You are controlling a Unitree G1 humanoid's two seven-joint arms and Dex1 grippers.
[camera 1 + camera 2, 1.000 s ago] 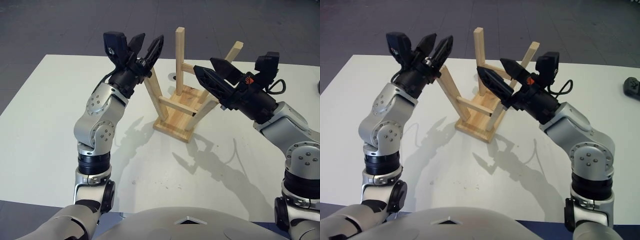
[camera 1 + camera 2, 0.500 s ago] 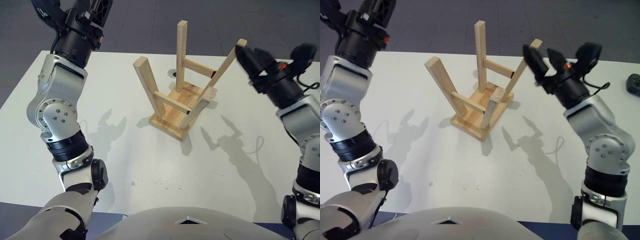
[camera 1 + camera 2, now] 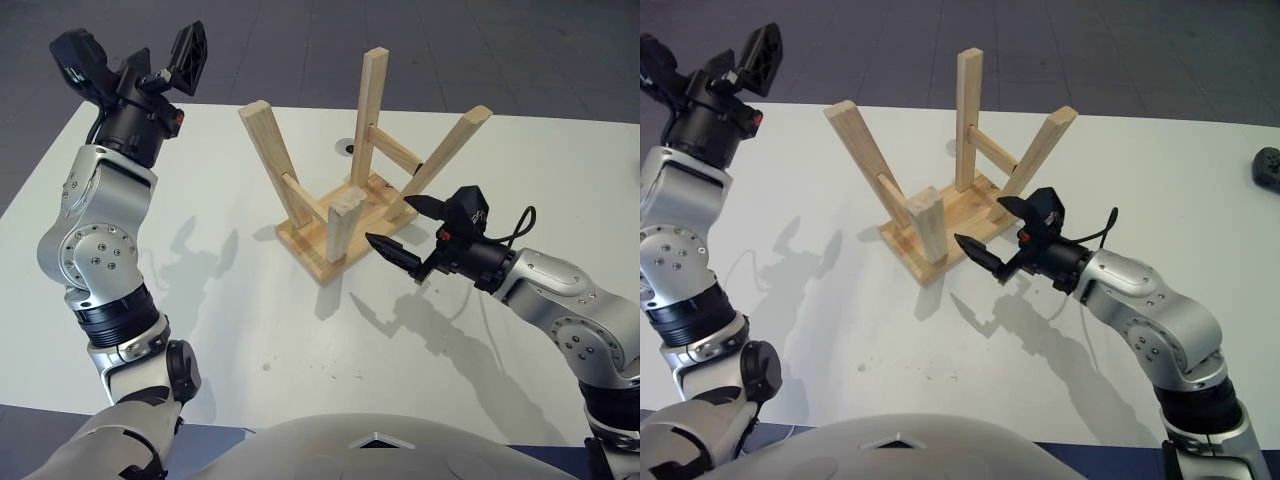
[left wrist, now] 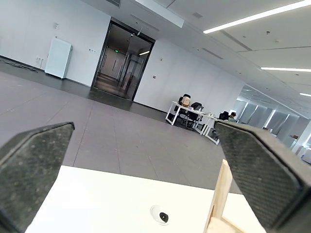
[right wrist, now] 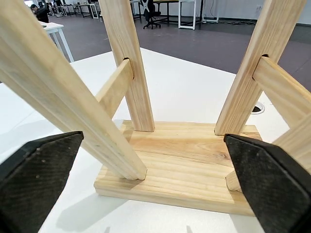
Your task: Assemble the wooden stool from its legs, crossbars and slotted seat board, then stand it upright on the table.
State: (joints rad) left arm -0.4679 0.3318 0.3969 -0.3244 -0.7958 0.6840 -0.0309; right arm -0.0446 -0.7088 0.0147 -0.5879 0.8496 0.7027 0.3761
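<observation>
Resting seat-down, stool (image 3: 303, 248) sits on table (image 3: 250, 330).

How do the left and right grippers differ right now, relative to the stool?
Left gripper is high up, well left of the stool; right gripper sits low beside its seat board. The left one aims past the stool toward the room; the right one faces the upturned legs. Both are open and empty.
</observation>
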